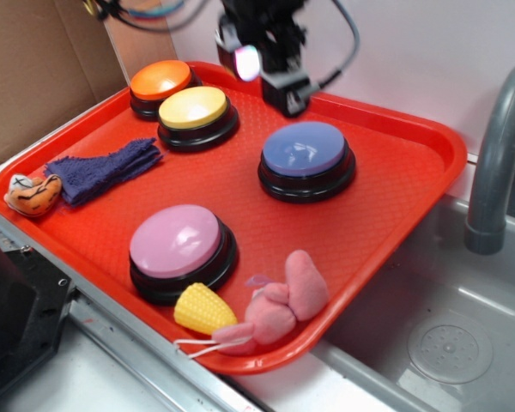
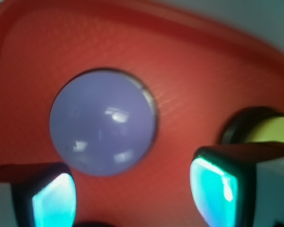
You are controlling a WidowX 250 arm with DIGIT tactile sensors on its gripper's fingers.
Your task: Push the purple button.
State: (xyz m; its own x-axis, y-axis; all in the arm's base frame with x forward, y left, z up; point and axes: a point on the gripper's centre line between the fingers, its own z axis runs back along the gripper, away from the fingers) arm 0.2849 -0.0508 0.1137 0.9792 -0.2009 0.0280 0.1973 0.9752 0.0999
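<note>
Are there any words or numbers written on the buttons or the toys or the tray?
No, there is nothing to read in either view.
The purple button, pink button, yellow button and orange button have plain tops.
The red tray, blue cloth and toys show no writing.
The gripper shows no label.

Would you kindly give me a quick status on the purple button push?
Gripper open, empty, above tray's far edge. Purple button untouched, just ahead of fingers. Nothing between them.

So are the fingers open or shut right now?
Open: the wrist view shows the two fingers apart, with bare tray and the purple button beyond them.
</note>
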